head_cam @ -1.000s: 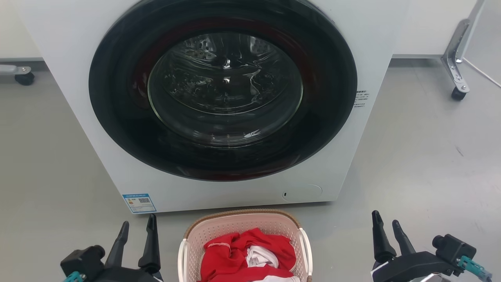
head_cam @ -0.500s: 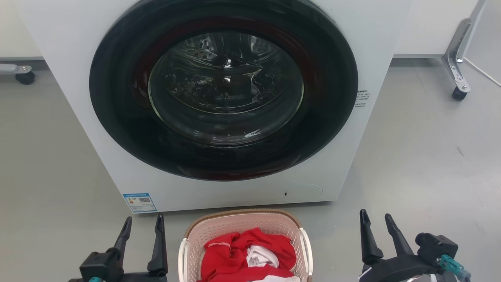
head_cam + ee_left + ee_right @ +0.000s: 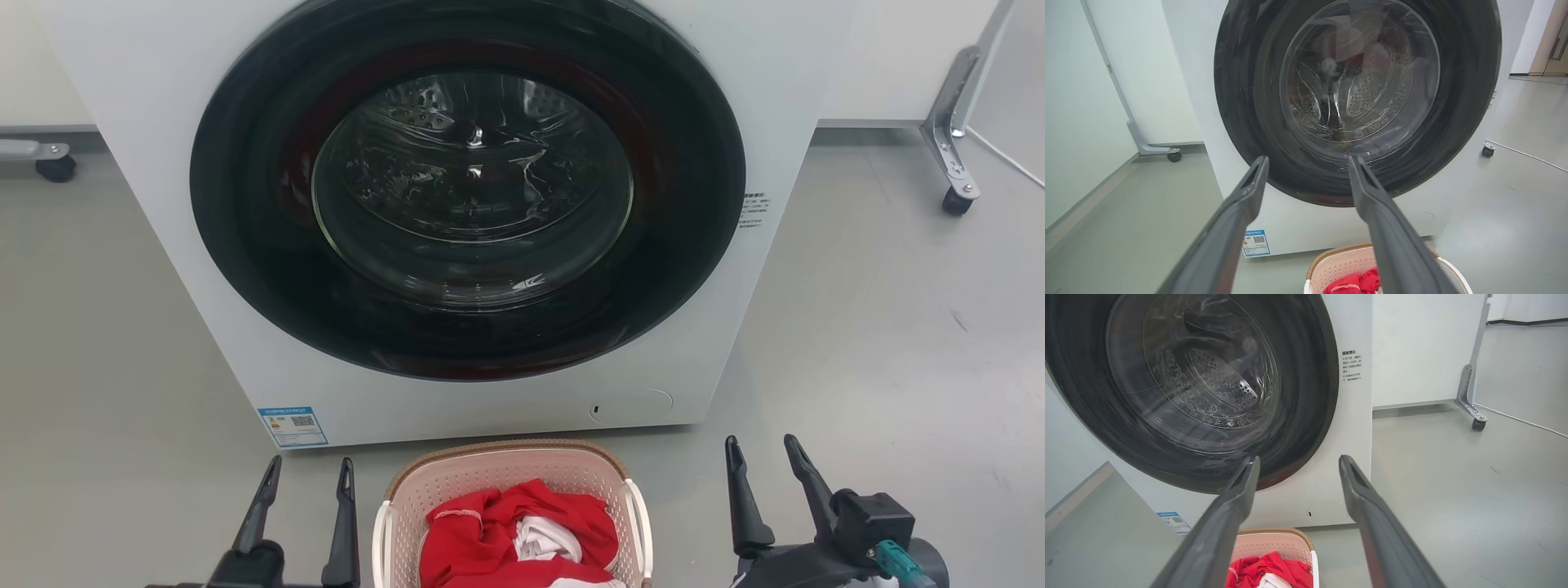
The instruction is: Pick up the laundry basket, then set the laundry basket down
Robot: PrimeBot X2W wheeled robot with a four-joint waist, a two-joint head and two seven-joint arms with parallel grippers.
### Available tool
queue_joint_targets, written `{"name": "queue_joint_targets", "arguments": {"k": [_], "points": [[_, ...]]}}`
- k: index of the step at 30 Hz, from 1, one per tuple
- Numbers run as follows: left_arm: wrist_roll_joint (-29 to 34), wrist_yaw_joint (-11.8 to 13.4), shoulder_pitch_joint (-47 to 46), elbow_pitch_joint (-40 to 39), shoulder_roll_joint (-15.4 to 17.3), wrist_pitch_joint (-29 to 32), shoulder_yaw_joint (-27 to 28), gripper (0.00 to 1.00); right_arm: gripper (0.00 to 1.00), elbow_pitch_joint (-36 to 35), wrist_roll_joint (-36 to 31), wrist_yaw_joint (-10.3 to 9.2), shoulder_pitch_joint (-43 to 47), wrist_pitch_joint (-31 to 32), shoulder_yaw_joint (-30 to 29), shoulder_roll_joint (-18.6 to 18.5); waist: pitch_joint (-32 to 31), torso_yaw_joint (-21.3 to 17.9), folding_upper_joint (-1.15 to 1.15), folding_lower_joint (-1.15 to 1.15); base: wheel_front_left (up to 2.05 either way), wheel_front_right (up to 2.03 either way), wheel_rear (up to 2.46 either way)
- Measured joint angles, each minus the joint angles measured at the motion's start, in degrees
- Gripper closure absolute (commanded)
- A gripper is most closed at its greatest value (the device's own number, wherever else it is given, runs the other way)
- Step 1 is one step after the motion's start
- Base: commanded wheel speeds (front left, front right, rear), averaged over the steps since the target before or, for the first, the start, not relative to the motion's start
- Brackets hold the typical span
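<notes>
Between your left pincer (image 3: pixel 311 464) and right pincer (image 3: pixel 759 443), on the floor (image 3: pixel 857 327) before the washing machine (image 3: pixel 469 188), sits the laundry basket (image 3: pixel 506 451), a white handle (image 3: pixel 380 531) facing each. Both gape empty; the left stands nearer, so your right has farther to reach.

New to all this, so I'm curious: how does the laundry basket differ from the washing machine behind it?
The laundry basket is far smaller than the washing machine. The basket is pale pink, perforated, with a brown rim; the machine is plain white with a dark round door. The basket is open-topped, holding red and white clothes; the machine's glass door is shut. Both stand on the grey floor.
</notes>
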Motion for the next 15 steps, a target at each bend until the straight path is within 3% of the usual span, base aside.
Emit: {"name": "queue_joint_targets", "arguments": {"k": [6,15], "points": [[4.7,1.0,0.4,-0.8,0.0,-1.2,-0.6,0.00,0.00,-0.4,-4.6,-0.85,0.0,-1.3,0.9,0.0,-0.2,0.0,0.00,0.00,0.00,0.00,0.00],[5.1,1.0,1.3,-1.2,0.0,-1.2,-0.3,0.00,0.00,-1.0,-5.6,-0.84,0.1,-1.3,0.4,0.0,-0.3,0.0,0.00,0.00,0.00,0.00,0.00]]}}
